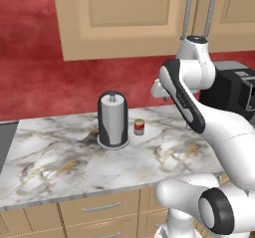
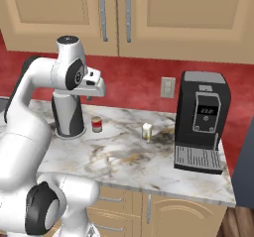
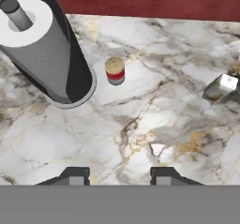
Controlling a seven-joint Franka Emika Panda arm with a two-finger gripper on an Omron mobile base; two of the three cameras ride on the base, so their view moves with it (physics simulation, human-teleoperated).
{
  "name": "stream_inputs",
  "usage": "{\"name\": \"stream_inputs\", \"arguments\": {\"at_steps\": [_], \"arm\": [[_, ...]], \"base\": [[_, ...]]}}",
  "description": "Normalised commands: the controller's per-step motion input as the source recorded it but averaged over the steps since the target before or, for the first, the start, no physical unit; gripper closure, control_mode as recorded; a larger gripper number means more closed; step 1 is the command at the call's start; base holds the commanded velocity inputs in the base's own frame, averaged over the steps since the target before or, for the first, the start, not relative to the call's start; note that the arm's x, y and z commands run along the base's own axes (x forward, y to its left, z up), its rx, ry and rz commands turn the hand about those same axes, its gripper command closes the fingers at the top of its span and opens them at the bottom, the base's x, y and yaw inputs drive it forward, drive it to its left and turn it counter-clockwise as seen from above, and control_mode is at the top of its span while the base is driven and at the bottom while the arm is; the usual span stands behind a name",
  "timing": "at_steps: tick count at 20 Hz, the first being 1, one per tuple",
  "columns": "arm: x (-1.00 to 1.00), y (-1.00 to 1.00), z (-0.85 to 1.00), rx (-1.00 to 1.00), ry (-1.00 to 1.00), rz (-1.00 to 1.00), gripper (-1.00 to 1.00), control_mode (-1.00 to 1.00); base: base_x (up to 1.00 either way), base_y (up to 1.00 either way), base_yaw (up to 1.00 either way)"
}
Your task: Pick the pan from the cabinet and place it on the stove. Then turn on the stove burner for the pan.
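The tan wall cabinet (image 1: 124, 18) hangs above the counter with its doors closed, its grey bar handles (image 2: 102, 8) side by side. The pan is hidden. My gripper (image 3: 119, 177) is open and holds nothing; it points down at the marble counter (image 3: 154, 110). In the base views the hand (image 1: 159, 88) (image 2: 93, 85) hovers well above the counter, below the cabinet doors and in front of the red wall. A dark grey sliver at the counter's far left (image 1: 4, 142) may be the stove's edge; its burners and knobs are out of view.
A grey paper-towel holder (image 1: 112, 118) and a small red-and-white can (image 1: 139, 127) stand on the counter under the hand. A small white shaker (image 2: 147, 132) and a black coffee machine (image 2: 202, 122) stand further right. Tan drawers (image 1: 99, 207) run below the counter.
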Motion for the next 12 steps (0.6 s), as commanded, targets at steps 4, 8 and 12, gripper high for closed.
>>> {"name": "stream_inputs", "arguments": {"at_steps": [4,8,12], "arm": [[-0.12,0.00,0.00,0.00,-0.02,0.00,-1.00,-1.00],[-0.33,-0.16,0.00,0.00,-0.12,-0.04,-1.00,-1.00],[-0.22,-0.34,0.01,0.00,-0.27,-0.07,-1.00,-1.00]], "base": [[0.00,0.00,0.00],[0.00,0.00,0.00],[0.00,0.00,0.00]]}}
